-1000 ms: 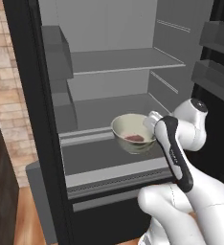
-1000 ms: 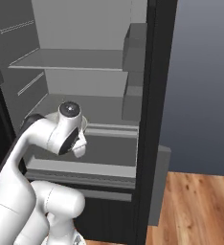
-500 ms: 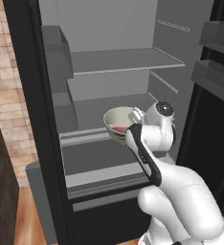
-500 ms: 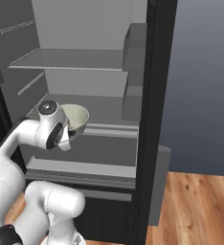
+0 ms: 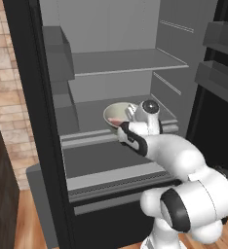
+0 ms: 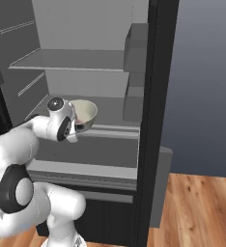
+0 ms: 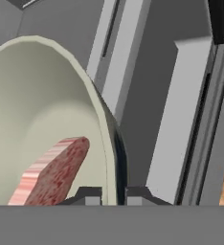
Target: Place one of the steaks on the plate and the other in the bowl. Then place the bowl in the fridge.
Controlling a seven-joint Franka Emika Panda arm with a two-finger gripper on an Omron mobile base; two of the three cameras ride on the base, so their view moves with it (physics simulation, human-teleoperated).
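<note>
My gripper (image 7: 110, 195) is shut on the rim of the pale grey-green bowl (image 7: 42, 110), one finger inside the wall and one outside. A red-pink marbled steak (image 7: 56, 172) lies in the bowl. In the left base view the bowl (image 5: 114, 112) is held inside the open black fridge (image 5: 47, 146), just above its middle shelf (image 5: 86, 114), with the gripper (image 5: 126, 127) on its near side. The right base view has the bowl (image 6: 86, 111) to the right of the gripper (image 6: 78, 126), over that same shelf (image 6: 110, 108).
An upper grey shelf (image 5: 121, 61) runs above the bowl. A lower shelf (image 5: 106, 155) and a bottom drawer (image 5: 111, 214) lie below it. Door bins (image 5: 218, 78) stand at the right. The fridge's black side wall (image 6: 151, 120) borders a wooden floor (image 6: 202, 207).
The arm has carried the bowl leftward in the left base view and deeper into the fridge, from the front edge to over the middle shelf. The grip has stayed shut.
</note>
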